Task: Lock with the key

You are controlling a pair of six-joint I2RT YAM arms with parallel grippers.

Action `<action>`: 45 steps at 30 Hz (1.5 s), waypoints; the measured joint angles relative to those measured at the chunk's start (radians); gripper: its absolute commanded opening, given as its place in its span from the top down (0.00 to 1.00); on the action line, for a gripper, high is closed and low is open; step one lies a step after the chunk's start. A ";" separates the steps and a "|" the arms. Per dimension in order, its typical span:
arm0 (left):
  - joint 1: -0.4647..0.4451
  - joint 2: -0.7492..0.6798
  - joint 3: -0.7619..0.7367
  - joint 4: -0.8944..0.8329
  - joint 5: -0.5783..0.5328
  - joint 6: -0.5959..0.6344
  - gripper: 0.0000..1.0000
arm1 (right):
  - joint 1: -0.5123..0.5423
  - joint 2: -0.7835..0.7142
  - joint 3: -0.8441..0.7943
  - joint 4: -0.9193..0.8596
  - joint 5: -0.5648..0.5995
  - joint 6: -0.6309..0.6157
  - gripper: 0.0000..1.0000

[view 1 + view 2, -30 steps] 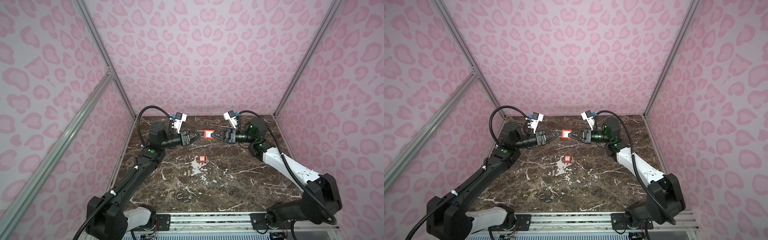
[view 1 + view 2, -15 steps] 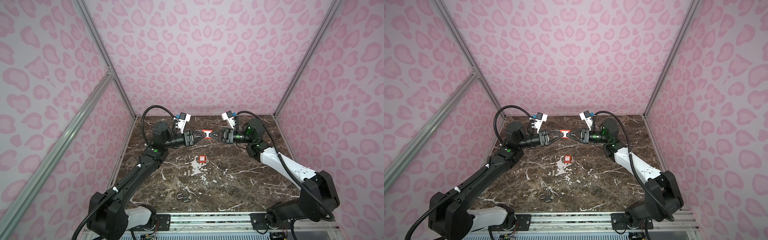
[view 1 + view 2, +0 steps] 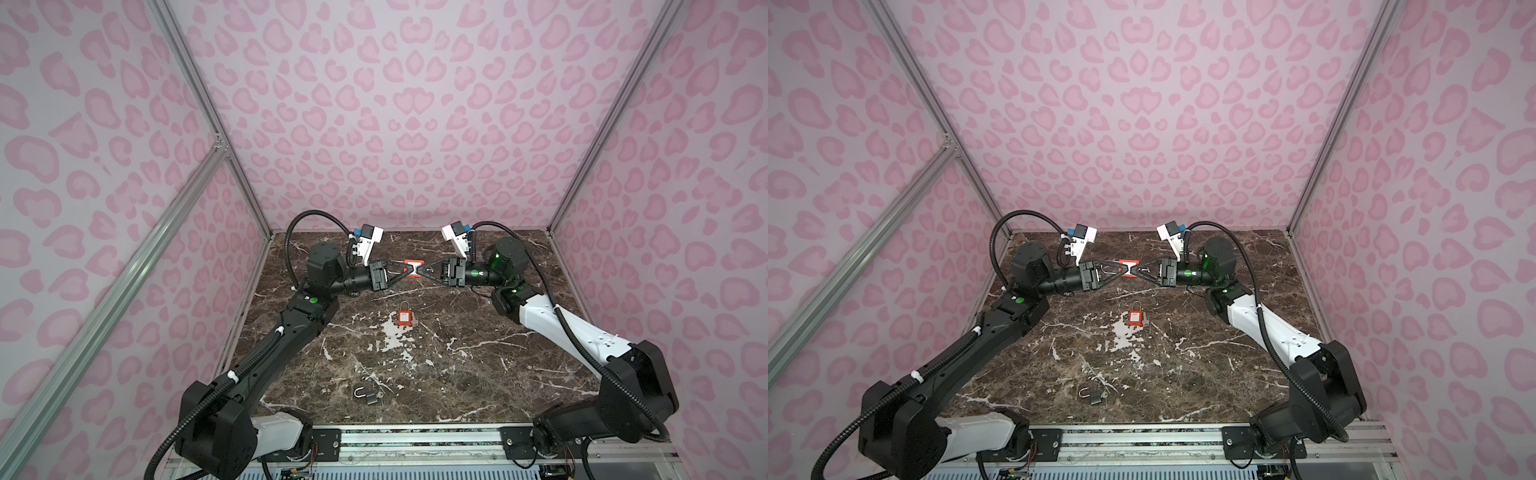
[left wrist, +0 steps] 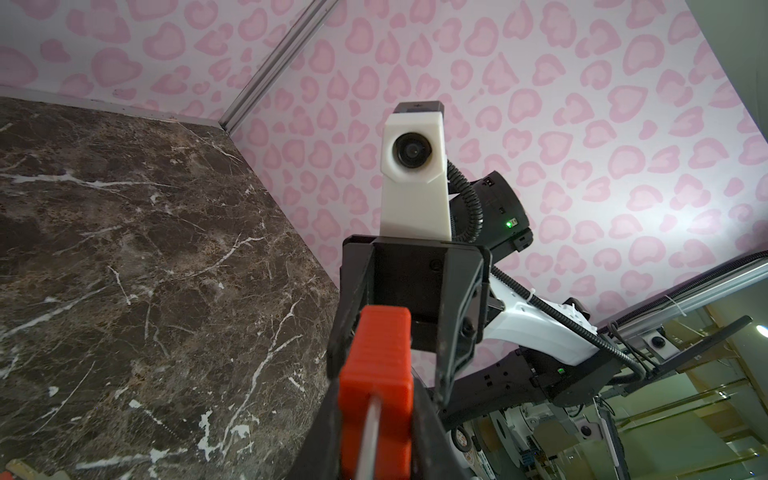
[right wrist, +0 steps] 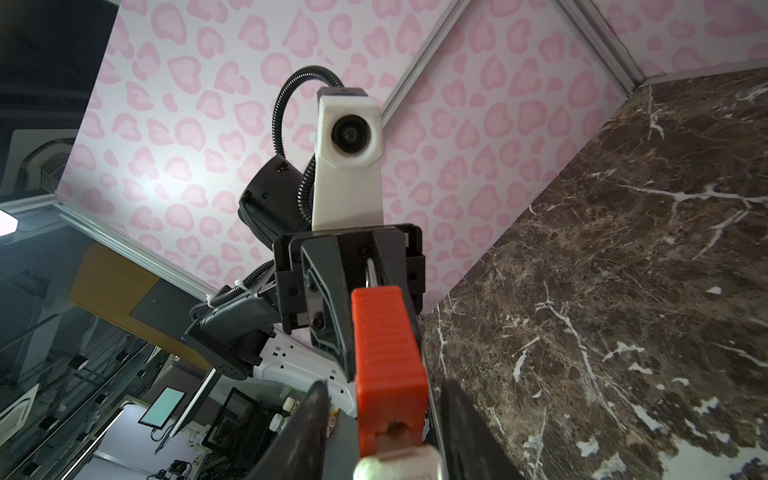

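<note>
A red padlock (image 3: 412, 266) (image 3: 1128, 265) hangs in the air over the back of the table, between both grippers. My left gripper (image 3: 405, 270) (image 4: 375, 399) is shut on the padlock (image 4: 376, 365) at its shackle end, and the silver shackle runs back between the fingers. My right gripper (image 3: 421, 270) (image 5: 386, 419) is open. Its fingers (image 5: 309, 428) stand apart from the padlock (image 5: 388, 357) on both sides. A pale, blurred key head (image 5: 395, 463) juts from the padlock's keyhole end, inside the right gripper.
A second red padlock (image 3: 404, 318) (image 3: 1135, 318) lies mid-table with a small tag beside it. A small dark padlock (image 3: 369, 395) (image 3: 1094, 395) with an open silver shackle lies near the front edge. Pink patterned walls close in the marble table (image 3: 478, 374).
My left gripper moved right to the padlock and shut on it. My right gripper, which held the padlock before, has opened its jaws around it.
</note>
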 measured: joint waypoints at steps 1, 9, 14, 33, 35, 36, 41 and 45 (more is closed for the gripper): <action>0.000 0.000 0.004 0.001 0.000 0.000 0.96 | -0.003 0.000 0.000 -0.001 0.000 0.001 0.52; 0.000 0.003 0.016 0.022 0.000 -0.004 0.96 | -0.037 0.000 -0.033 0.103 -0.005 0.102 0.51; 0.000 0.004 0.016 0.023 -0.001 -0.011 0.96 | -0.052 -0.001 -0.063 0.189 -0.008 0.171 0.52; 0.001 0.004 0.016 0.023 -0.018 -0.011 0.96 | -0.055 -0.014 -0.093 0.126 0.000 0.118 0.55; 0.001 0.004 0.016 0.022 -0.018 -0.011 0.96 | -0.049 -0.019 -0.092 0.077 0.000 0.079 0.55; 0.001 0.004 0.016 0.021 -0.018 -0.011 0.96 | -0.048 -0.021 -0.090 0.057 0.000 0.061 0.55; 0.001 0.004 0.016 0.023 -0.018 -0.017 0.96 | -0.048 -0.025 -0.088 -0.013 0.000 0.008 0.49; 0.000 0.004 0.016 0.023 -0.018 -0.017 0.96 | -0.055 -0.031 -0.088 0.003 -0.007 0.009 0.45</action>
